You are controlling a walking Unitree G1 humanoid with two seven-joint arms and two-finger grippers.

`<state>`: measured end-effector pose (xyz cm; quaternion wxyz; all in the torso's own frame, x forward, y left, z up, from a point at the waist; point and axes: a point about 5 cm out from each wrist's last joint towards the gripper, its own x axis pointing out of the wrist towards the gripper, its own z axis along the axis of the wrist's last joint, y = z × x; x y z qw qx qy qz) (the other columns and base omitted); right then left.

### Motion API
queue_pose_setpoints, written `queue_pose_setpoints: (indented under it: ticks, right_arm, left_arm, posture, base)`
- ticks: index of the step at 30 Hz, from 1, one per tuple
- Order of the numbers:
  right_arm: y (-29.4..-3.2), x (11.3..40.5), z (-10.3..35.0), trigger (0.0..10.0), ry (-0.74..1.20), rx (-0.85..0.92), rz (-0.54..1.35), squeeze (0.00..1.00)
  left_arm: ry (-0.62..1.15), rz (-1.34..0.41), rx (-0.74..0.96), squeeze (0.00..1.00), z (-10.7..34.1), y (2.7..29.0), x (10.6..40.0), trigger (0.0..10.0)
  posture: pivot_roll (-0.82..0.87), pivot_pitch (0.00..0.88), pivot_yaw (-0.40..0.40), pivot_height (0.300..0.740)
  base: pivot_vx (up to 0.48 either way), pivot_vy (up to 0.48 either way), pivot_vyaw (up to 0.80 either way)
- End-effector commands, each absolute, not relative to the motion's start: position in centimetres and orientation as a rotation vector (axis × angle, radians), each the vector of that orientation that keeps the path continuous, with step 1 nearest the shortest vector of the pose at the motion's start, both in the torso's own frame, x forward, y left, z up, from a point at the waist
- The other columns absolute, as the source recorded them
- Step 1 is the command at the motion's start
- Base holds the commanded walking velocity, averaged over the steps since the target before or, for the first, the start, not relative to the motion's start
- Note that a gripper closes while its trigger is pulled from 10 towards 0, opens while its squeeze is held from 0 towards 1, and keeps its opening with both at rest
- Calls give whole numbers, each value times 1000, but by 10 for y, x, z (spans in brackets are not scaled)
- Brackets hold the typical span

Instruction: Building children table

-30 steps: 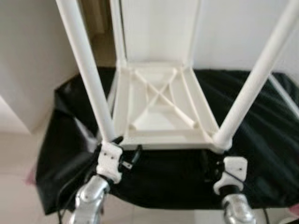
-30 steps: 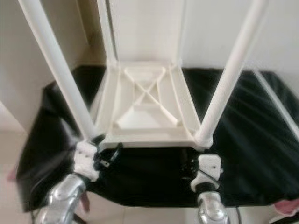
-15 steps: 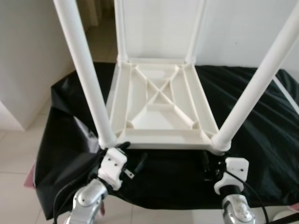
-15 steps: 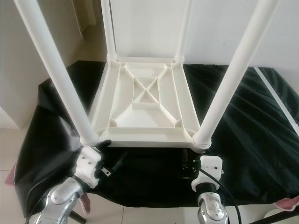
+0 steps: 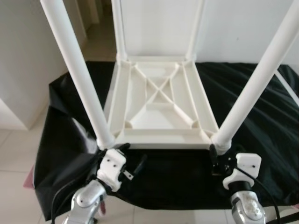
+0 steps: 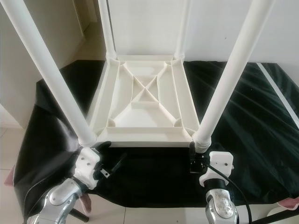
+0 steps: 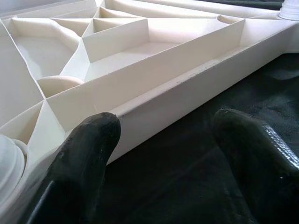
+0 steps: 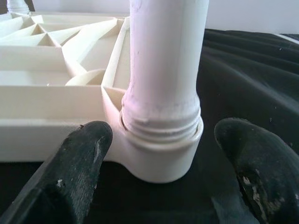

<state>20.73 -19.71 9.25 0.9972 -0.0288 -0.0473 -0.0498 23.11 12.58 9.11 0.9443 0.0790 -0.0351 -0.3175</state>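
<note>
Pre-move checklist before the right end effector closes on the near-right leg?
1. Right end effector open, fingers either side of the white tubular plastic leg: ok.
2. Leg seated in its round socket collar: threads still show, cannot tell.
3. Upside-down white ribbed plastic tabletop flat on the black cloth: ok.
4. Left end effector open at the tabletop's near edge: ok.
5. All four legs upright: ok.

Both head eyes look steeply down on the upturned table [image 5: 161, 105], sharing that frame; each wrist camera peers low, close along its fingers [image 8: 79, 154] at the table's near edge.
</note>
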Motion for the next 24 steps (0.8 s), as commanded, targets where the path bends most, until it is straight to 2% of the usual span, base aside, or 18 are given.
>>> queue_pose_setpoints:
  ticks: [1, 2, 3, 4, 24]
  right_arm:
    - [-200, 205, 93, 10000, -99, -59, -108, 1000]
    - [-200, 205, 93, 10000, -99, -59, -108, 1000]
    - [-199, 205, 93, 10000, -97, -61, -104, 792]
    - [-198, 205, 92, 10000, -92, -56, -104, 0]
    - [-198, 202, 89, 10000, -80, -57, -124, 0]
  left_arm:
    - [-55, -746, 162, 0, 89, 121, 225, 10000]
    - [-55, -746, 162, 0, 89, 121, 225, 10000]
    - [-55, -746, 161, 0, 89, 121, 225, 10000]
    - [-54, -745, 159, 0, 89, 119, 225, 10000]
    - [-50, -735, 108, 0, 88, 113, 226, 10000]
  posture:
    - [-11, 40, 5, 740]
    - [-11, 40, 5, 740]
    - [-13, 40, 5, 740]
    - [-13, 39, 5, 740]
    - [-25, 35, 10, 740]
  base:
    - [0, 0, 0]
    - [0, 0, 0]
    - [0, 0, 0]
    - [0, 0, 0]
    - [0, 0, 0]
